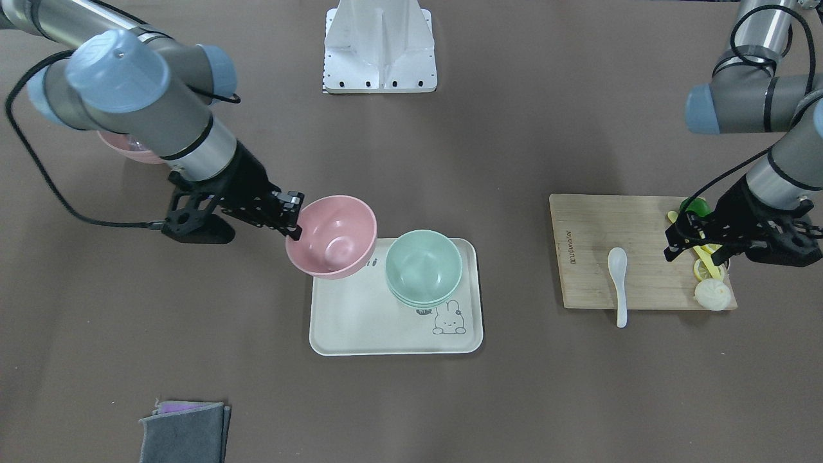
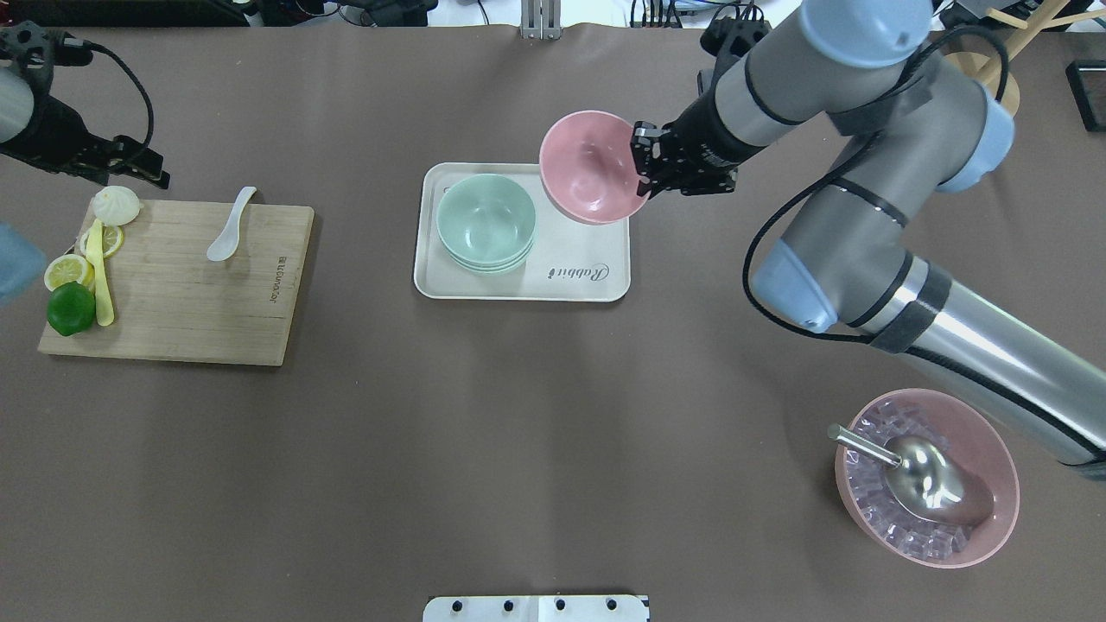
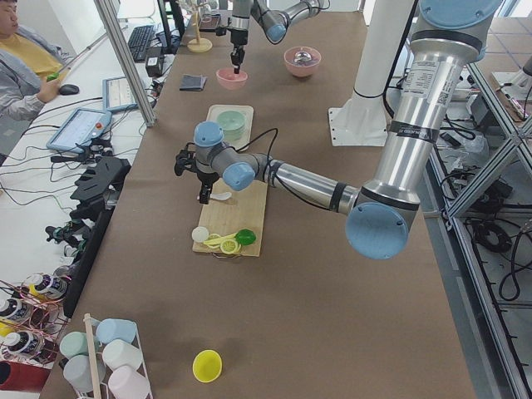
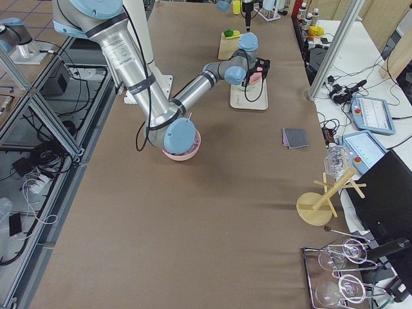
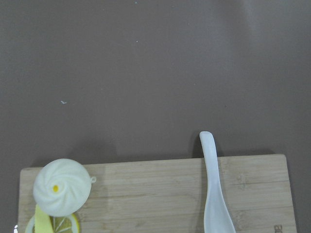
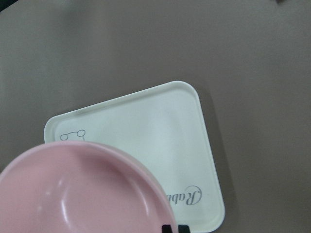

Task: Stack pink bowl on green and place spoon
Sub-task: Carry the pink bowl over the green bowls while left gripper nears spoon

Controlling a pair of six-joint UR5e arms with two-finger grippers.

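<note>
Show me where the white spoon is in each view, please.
Exterior front-facing: white spoon right of centre, handle overhanging the cutting board.
Overhead exterior: upper left.
Exterior left: centre-left.
Exterior right: too small to tell.
Left wrist-mounted: bottom, right of centre.
Right wrist-mounted: not in it.
Shared landmark: the cutting board under it.

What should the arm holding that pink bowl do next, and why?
Probably slide the pink bowl sideways until it is centred over the green bowl. The right arm's jaws pinch its rim, and it hangs tilted above the edge of the tray, beside the green bowl, not over it.
</note>
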